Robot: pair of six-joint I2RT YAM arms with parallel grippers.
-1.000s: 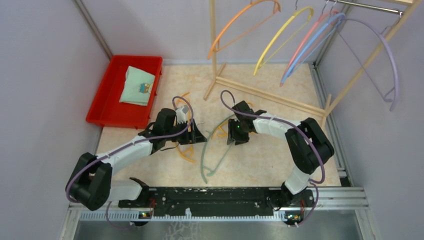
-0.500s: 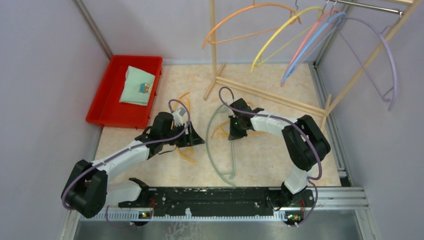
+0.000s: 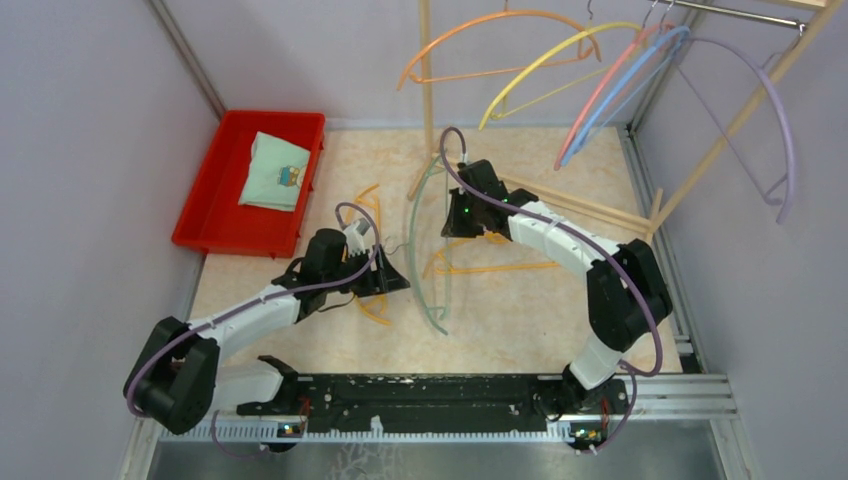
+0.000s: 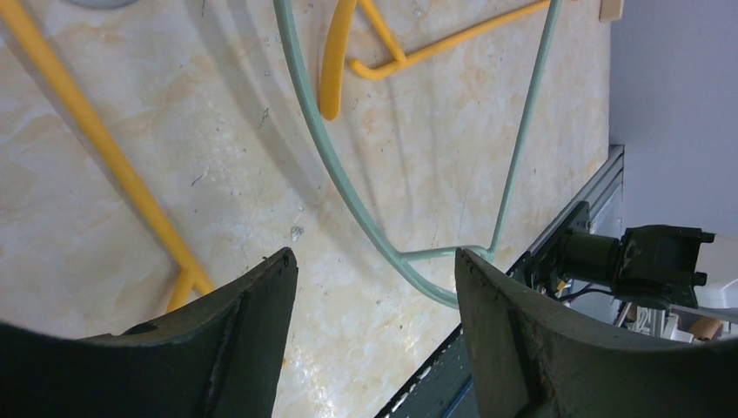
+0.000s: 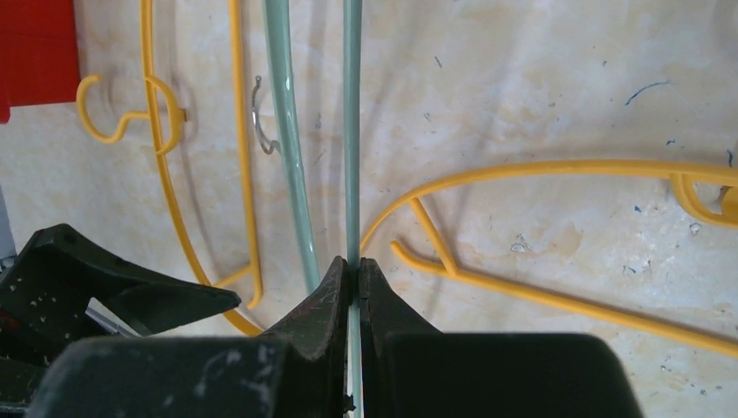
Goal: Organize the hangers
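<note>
Left gripper (image 4: 372,261): we see its fingers spread apart, holding nothing.
Right gripper (image 5: 352,268): pinched tight on the green hanger (image 5: 350,131), held above yellow hangers (image 5: 531,170) lying on the table (image 5: 540,70).
Hung hangers (image 3: 608,90): farthest back, on the rack.

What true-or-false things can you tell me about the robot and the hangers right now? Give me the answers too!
1. The right claw is pinching the green hanger. True.
2. The left claw is squeezing something. False: it is open and holds nothing.
3. A folded cloth lies in the red bin. True.
4. Hangers are in the red bin too. False: only the cloth shows in it; yellow hangers lie on the table.
</note>
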